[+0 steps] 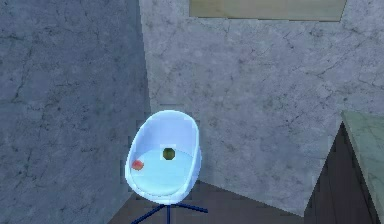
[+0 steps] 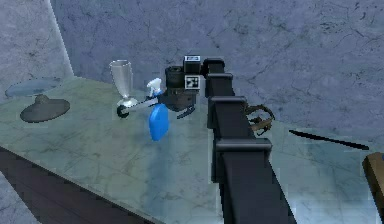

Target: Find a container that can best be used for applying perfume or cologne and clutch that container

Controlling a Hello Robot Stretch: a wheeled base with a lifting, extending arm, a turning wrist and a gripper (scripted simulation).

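From the arm side view, the gripper [image 2: 135, 105] sits at the far end of the arm [image 2: 235, 150], which runs up from the bottom edge over the pale marbled countertop [image 2: 100, 170]. I cannot tell how the fingers [image 2: 143, 103] stand. A blue spray bottle [image 2: 158, 124] with a white head lies right at them. The countertop is directly behind it, so I cannot tell whether the gripper holds the bottle or the bottle stands on the surface. The gripper's dark body and the two white marker squares [image 2: 192, 62] lie just to the bottle's right.

Just beyond the fingers stands a tall clear glass [image 2: 121, 77], upright and, as far as I can see, with nothing in it. Further left is a dark dish [image 2: 45, 108] and behind it a flat clear plate [image 2: 30, 88]. To the arm's right lies a small dark tangle, possibly keys [image 2: 262, 118], and past that a thin dark stick [image 2: 325, 138].

In the forward view, a pale blue tub chair [image 1: 185, 135] stands in the wall corner. It cradles a red ball [image 1: 138, 164] and a dark green ball [image 1: 170, 154], set apart from each other.
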